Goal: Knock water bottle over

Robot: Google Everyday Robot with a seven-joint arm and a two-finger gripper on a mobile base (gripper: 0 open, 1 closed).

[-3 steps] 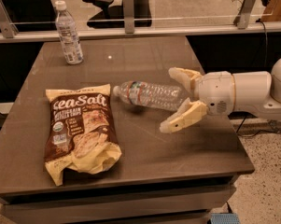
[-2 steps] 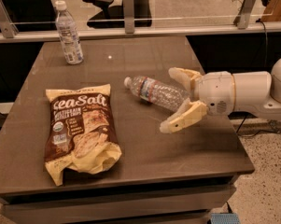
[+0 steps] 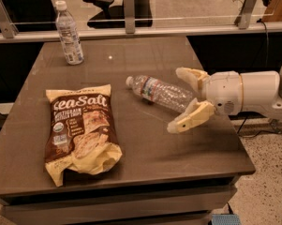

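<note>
"On the brown table (image 3: 206, 149), in the one camera view, where is the water bottle?" asks Ben.

"The water bottle (image 3: 161, 92) lies flat on its side, a bit toward 3 o'clock from the middle," says Ana. "Its white cap points to 10 o'clock."

"And the robot's hand?"

"The gripper (image 3: 176, 99) comes in from 3 o'clock. Its two fingers are spread wide apart, holding nothing. The fat end of the bottle sits between them. She cannot tell if a finger touches it."

"So the bottle looks knocked over. What should the robot do now?"

"Ana thinks it should pull the hand straight back toward 3 o'clock, slow and level. It should keep the fingers spread, so they do not pinch or drag the bottle. A round bottle can roll away."

"What else is there?"

"A chip bag (image 3: 79, 130) lies at 8 o'clock. Another bottle (image 3: 69, 32) stands up at 11 o'clock. Both are well apart from the hand."
</note>
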